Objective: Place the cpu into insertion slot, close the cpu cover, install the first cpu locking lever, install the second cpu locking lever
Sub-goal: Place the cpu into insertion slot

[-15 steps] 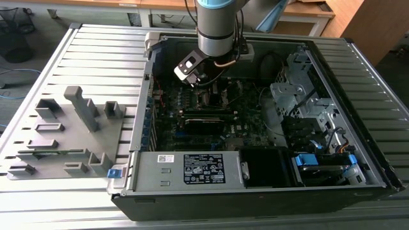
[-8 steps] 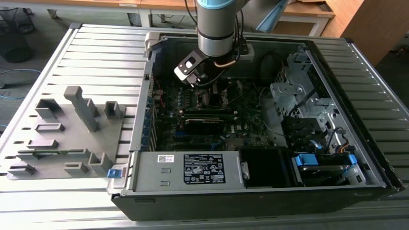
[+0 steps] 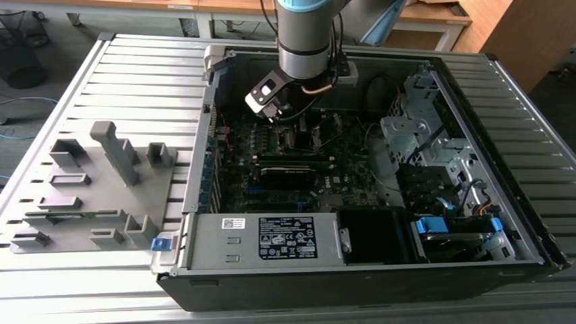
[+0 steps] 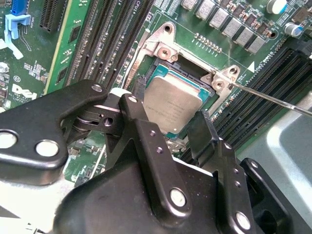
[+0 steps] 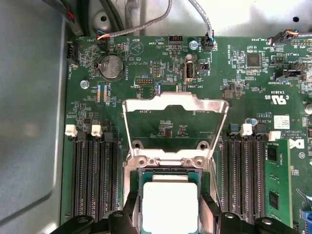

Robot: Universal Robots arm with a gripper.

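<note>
Second wrist view: the end effector (image 4: 171, 105) open around the cpu, which lies in the insertion slot (image 4: 168, 68), not telling whether fully seated; first wrist view showing the cpu cover (image 5: 175, 102) tilted up open just beyond the end effector, clear of the cpu

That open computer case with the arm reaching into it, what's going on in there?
A robot arm has its gripper inside the open computer case, right at the cpu. The cpu sits at the insertion slot on the green motherboard; I cannot tell whether it is fully seated. The cpu cover stands tilted up and open beyond the slot, so it is not yet closed.
</note>
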